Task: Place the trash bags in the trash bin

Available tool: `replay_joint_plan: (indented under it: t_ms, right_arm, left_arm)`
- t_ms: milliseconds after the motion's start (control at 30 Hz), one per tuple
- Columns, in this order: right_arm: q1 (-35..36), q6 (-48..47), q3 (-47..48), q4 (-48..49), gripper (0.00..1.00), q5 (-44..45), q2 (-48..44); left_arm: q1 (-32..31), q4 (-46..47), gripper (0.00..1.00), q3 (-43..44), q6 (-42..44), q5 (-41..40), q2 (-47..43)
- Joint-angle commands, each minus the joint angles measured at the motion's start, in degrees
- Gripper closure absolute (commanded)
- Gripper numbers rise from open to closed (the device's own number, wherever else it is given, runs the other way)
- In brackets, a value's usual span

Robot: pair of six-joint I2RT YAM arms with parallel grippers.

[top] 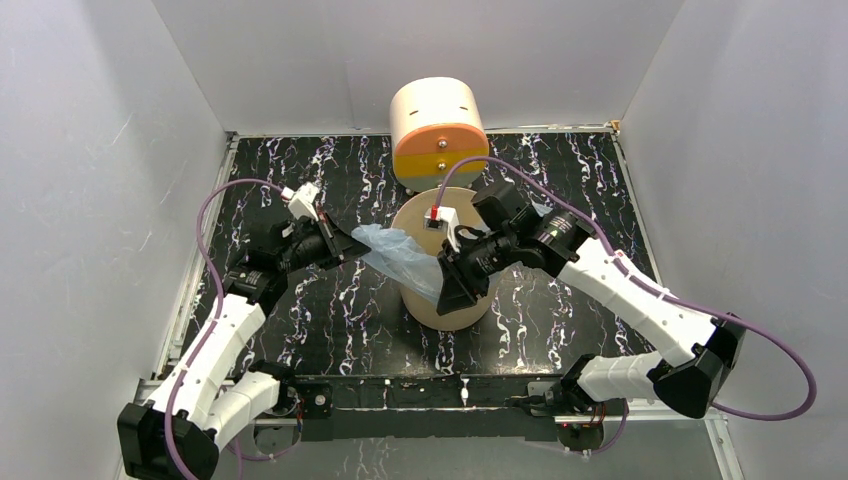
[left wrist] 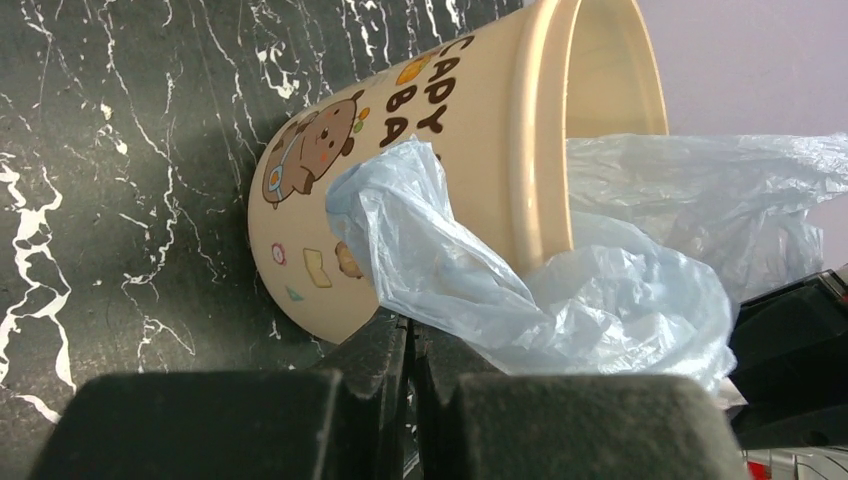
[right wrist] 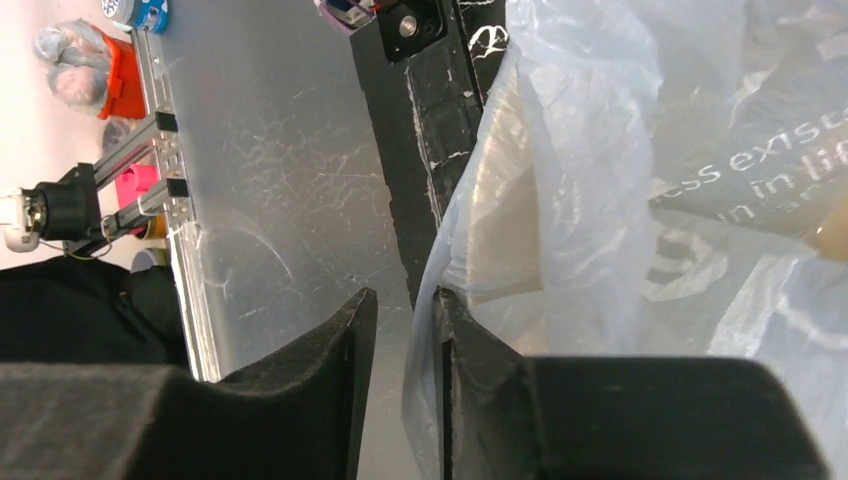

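The beige trash bin stands upright at the table's middle; the left wrist view shows cartoon prints on its wall. The pale-blue trash bag drapes over its left rim, part inside and part hanging outside. My left gripper is left of the bin, shut on the bag's outer edge. My right gripper hangs over the bin's front rim. Its jaws stand slightly apart, with the bag film lying along the inner face of one finger.
A cream cylinder with an orange-yellow front and knobs stands just behind the bin. White walls close in the dark marbled table on three sides. The arm bases sit along a metal rail at the near edge.
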Motion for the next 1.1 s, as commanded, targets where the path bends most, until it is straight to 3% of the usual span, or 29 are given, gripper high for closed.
replay_joint_plan:
  t_ms: [0, 167, 367, 433, 667, 700, 800, 867, 967, 1067]
  right_arm:
    - [0.09, -0.35, -0.52, -0.84, 0.59, 0.22, -0.28]
    - [0.09, -1.46, 5.54, -9.12, 0.55, 8.13, -0.51]
    - [0.07, -0.09, 9.61, -3.91, 0.32, 4.56, -7.20]
    - [0.09, 0.53, 10.12, -1.31, 0.30, 5.14, -9.26]
    - [0.09, 5.15, 12.15, 9.39, 0.17, 28.79, -14.12]
    - [0.05, 5.01, 13.18, 9.22, 0.15, 33.76, -13.90]
    - [0.05, 1.70, 15.80, 2.85, 0.14, 52.02, -9.28]
    - [-0.04, 0.40, 15.15, -0.80, 0.13, 60.29, -7.07]
    - [-0.13, -3.55, 11.20, 4.05, 0.12, 57.22, -10.51]
    - [-0.14, -9.25, 7.03, 9.75, 0.12, 54.38, -15.39]
  left_arm:
    - [0.35, 0.09, 1.00, -1.18, 1.94, 0.20, -0.05]
    - [0.38, -1.21, 1.00, -1.13, 2.93, -0.58, 1.27]
    - [0.38, -0.16, 1.00, -1.09, 3.50, -0.28, 1.06]
    - [0.33, -0.05, 1.00, -1.11, 3.55, -0.57, 0.72]
    - [0.34, 1.04, 0.97, -1.24, 3.26, 0.29, 0.64]
    - [0.37, 0.83, 0.93, -1.12, 3.34, 0.27, 0.64]
    - [0.36, -2.00, 0.60, 0.45, 4.64, -1.47, 0.34]
    - [0.38, -3.32, 0.46, 0.95, 5.08, -4.11, -1.56]
    - [0.37, -7.90, 0.31, 3.05, 8.90, -6.28, -3.86]
    - [0.41, -14.76, 0.26, 5.87, 13.14, -8.19, -4.44]
